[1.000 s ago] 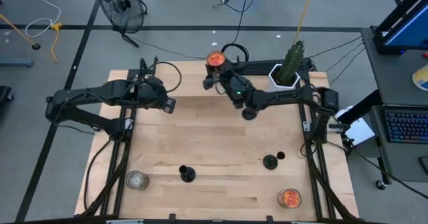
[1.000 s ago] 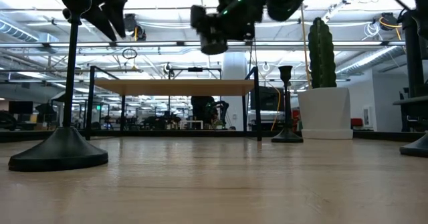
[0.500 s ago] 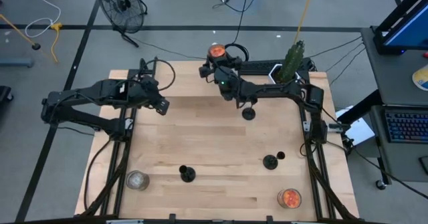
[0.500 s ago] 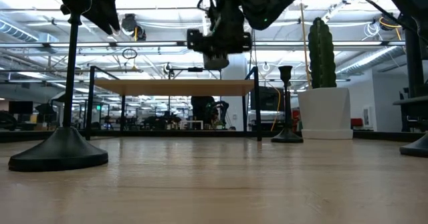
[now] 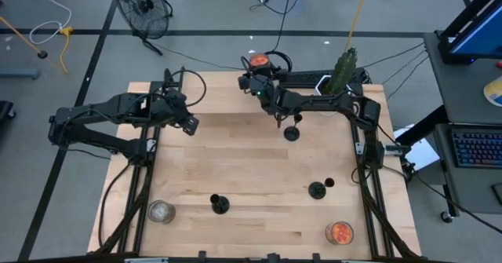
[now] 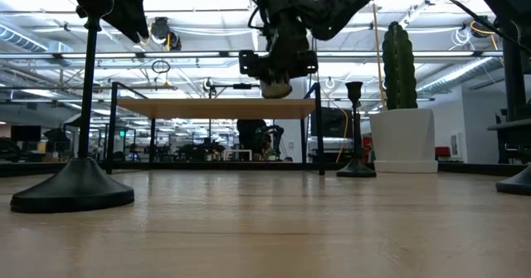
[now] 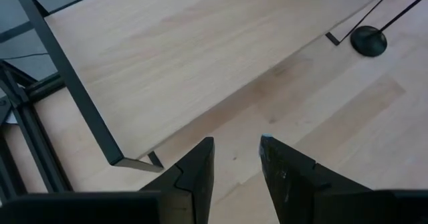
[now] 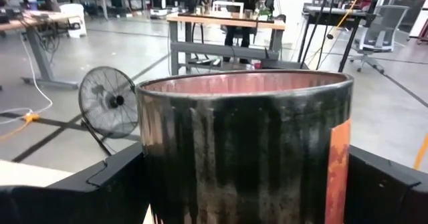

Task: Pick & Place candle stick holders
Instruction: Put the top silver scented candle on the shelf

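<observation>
Item 1, nearest edge: grey-filled jar point(image 5: 161, 211) and orange-filled jar point(image 5: 340, 232), one at each front corner of the table point(image 5: 235, 161). I count them as clutter, not task pieces.

Item 2, just behind: two candle stick holders, one left of centre point(image 5: 219, 204), one to the right point(image 5: 316, 189). Both stand upright on their round bases, well apart and with clear wood around them, which I judge leaves room for a descent onto the stem.

Item 3, mid-table: third holder point(image 5: 291, 132), upright, below the right arm's forearm, untouched.

Item 4: left gripper point(image 7: 236, 158), hovering over the left half, pointed down at bare wood. Its fingers stand a narrow gap apart with nothing between them; I read it as waiting.

Item 5, far edge: right gripper point(image 5: 259, 68), raised off the table, fingers spread wide and pressed to either side of a ribbed orange-filled jar point(image 8: 244, 150). That wide stance fits the jar's girth. It is gripping a jar, not a holder.

Item 6, far right corner: cactus point(image 5: 343, 68) in a white pot.
</observation>
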Action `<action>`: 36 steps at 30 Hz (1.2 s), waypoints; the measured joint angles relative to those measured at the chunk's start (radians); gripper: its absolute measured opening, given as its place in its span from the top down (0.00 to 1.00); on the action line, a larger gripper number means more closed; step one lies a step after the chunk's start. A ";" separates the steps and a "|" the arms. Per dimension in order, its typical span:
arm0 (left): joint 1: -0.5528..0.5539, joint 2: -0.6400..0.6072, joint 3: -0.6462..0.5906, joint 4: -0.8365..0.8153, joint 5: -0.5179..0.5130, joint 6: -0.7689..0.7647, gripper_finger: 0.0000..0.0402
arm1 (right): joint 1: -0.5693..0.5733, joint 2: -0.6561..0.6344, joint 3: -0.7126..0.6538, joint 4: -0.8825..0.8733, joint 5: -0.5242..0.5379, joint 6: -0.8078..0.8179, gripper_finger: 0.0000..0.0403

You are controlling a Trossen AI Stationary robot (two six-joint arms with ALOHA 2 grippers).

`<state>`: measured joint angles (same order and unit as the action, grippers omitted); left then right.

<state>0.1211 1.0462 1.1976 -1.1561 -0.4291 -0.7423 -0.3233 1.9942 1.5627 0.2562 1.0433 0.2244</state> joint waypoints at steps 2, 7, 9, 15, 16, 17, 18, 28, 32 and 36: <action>0.000 0.000 0.000 0.000 -0.007 -0.001 0.68 | -0.002 0.002 0.000 -0.015 -0.001 0.000 0.12; 0.000 0.000 0.000 0.000 -0.017 -0.004 0.68 | -0.018 0.001 0.000 -0.047 -0.002 0.003 0.12; 0.000 0.000 0.000 0.001 -0.017 -0.004 0.68 | -0.024 0.002 0.000 -0.062 -0.026 0.011 0.12; 0.000 0.000 0.000 0.005 -0.025 0.020 0.68 | -0.027 0.002 0.000 -0.069 -0.033 0.022 0.12; 0.000 0.000 0.000 0.009 -0.024 0.030 0.68 | -0.030 0.002 0.000 -0.077 -0.043 0.023 0.12; 0.000 0.000 0.000 0.011 -0.024 0.038 0.68 | -0.033 0.002 -0.001 -0.085 -0.054 0.028 0.12; 0.000 0.001 0.000 0.012 -0.021 0.047 0.68 | -0.035 0.002 0.000 -0.091 -0.055 0.035 0.12; 0.001 -0.123 -0.228 0.317 0.170 0.191 0.68 | -0.048 0.002 -0.001 -0.136 -0.054 0.071 0.12; 0.011 -0.229 -0.331 0.366 0.210 0.180 0.68 | -0.050 0.013 -0.001 -0.144 -0.054 0.083 0.12; 0.020 -0.324 -0.406 0.403 0.279 0.171 0.68 | -0.048 0.020 0.000 -0.152 -0.079 0.110 0.12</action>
<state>0.1415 0.7226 0.7918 -0.7535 -0.1498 -0.5711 -0.3717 2.0141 1.5623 0.1044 0.9646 0.3341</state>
